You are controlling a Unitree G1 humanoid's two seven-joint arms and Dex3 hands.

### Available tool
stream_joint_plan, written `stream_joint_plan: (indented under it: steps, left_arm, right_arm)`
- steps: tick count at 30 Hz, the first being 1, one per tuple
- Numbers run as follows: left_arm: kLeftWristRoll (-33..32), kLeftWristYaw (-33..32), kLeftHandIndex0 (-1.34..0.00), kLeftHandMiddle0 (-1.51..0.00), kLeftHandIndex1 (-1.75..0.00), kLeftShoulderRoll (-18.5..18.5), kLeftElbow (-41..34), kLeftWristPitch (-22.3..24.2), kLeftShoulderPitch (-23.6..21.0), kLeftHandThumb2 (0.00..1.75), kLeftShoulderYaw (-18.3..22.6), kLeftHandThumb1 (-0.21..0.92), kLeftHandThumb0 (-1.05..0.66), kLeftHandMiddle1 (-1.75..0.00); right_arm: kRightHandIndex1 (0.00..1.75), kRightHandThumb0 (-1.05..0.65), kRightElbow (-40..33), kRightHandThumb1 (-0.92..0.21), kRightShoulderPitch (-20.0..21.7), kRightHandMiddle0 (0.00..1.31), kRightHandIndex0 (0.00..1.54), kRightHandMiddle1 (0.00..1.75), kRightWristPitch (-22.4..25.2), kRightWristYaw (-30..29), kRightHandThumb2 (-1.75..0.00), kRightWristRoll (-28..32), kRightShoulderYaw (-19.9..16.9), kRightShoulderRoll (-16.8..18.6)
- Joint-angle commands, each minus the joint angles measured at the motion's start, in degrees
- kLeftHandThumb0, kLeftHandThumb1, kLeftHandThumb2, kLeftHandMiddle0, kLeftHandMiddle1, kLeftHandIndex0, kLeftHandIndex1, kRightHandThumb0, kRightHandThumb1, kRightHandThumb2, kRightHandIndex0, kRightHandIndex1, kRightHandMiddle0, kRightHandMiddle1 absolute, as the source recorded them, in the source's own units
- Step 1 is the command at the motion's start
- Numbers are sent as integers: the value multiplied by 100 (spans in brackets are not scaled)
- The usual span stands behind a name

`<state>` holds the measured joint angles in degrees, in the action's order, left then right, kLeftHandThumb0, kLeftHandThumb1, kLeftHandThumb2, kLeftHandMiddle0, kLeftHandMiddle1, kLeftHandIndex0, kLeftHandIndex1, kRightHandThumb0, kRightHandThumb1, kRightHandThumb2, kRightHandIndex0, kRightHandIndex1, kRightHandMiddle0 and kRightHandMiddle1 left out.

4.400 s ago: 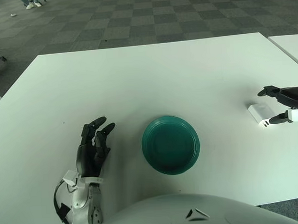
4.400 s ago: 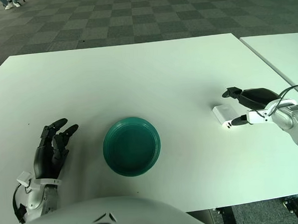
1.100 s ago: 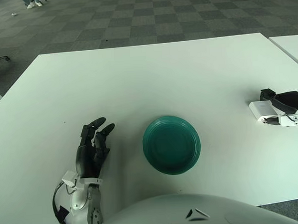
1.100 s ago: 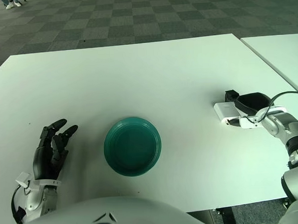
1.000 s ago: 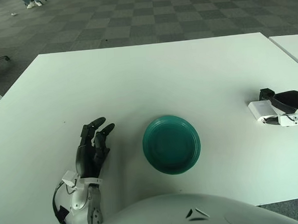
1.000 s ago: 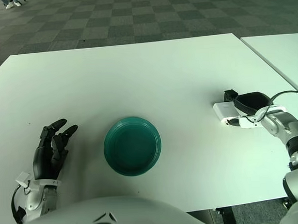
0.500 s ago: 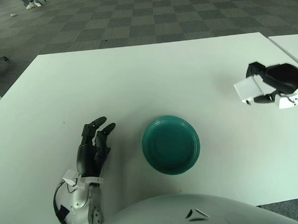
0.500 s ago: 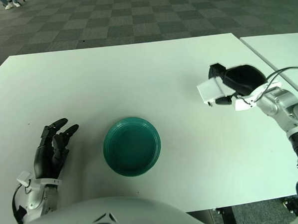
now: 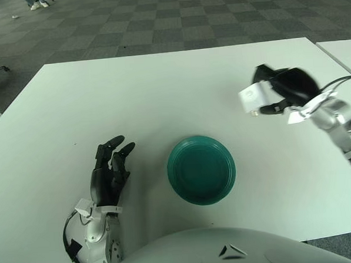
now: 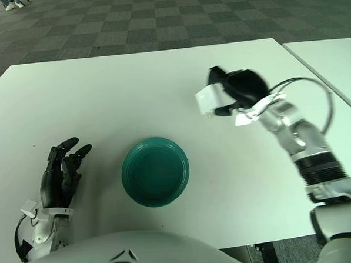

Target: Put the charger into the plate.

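Observation:
A white block-shaped charger (image 9: 253, 98) is held above the table by my right hand (image 9: 279, 90), whose black fingers are curled around its back end. It hangs up and to the right of the dark green plate (image 9: 201, 169), which sits on the white table near the front middle with nothing in it. The same charger (image 10: 209, 100) and right hand (image 10: 235, 92) show in the right eye view, above and right of the plate (image 10: 155, 171). My left hand (image 9: 110, 170) shows to the left of the plate, fingers relaxed and holding nothing.
The white table (image 9: 162, 97) stretches far back and to both sides. A second white table (image 9: 342, 55) begins at the right edge, past a narrow gap. Checkered carpet lies beyond.
My right hand closed on the charger, lifted it off the table at the right, and has carried it left and up toward the plate. The left hand has not moved.

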<state>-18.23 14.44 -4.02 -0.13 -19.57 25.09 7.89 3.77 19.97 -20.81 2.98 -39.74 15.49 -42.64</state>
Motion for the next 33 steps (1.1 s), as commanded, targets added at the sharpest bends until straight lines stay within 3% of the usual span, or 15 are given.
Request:
stream_joint_plan:
  steps: [1, 7, 13, 21, 23, 27, 33]
  left_arm:
    - [111, -86, -10, -28, -118, -60, 204, 98, 103, 67, -73, 92, -82, -96]
    - [230, -133, -10, -28, -118, -170, 276, -11, 122, 67, -157, 92, -82, -96]
    - [341, -203, -10, -28, -118, -264, 358, -132, 137, 67, -259, 92, -82, -96]
    - [526, -335, -10, -28, -118, -412, 412, -252, 153, 67, -413, 92, -82, -96]
    - [578, -380, -10, -28, -118, -452, 406, -271, 163, 67, -462, 92, -82, -96]
    - [844, -405, -12, -28, -120, -519, 750, -756, 376, 68, -565, 92, -80, -100]
    - [919, -495, -15, -28, -124, -571, 745, -695, 322, 67, -592, 92, -81, -105]
  right_arm:
    - [175, -42, -345, -55, 81, 44, 81, 175, 7, 279, -101, -166, 170, 171]
    - [175, -42, -713, -55, 7, 44, 78, 175, -154, 822, -102, -68, 410, 442]
    - [175, -41, -523, -57, -55, 42, 77, 175, -720, 758, -99, -140, 692, 601]
    - [175, -40, -66, -60, 287, 40, 76, 175, -1338, 1020, -95, -44, 894, 693]
    - [175, -40, 25, -60, 326, 40, 76, 175, -1472, 1033, -95, -25, 913, 722]
    - [175, -40, 21, -60, 311, 40, 77, 175, -1636, 1114, -95, 29, 930, 793]
    - [175, -41, -192, -58, 171, 42, 80, 175, -1835, 1083, -99, -11, 881, 822]
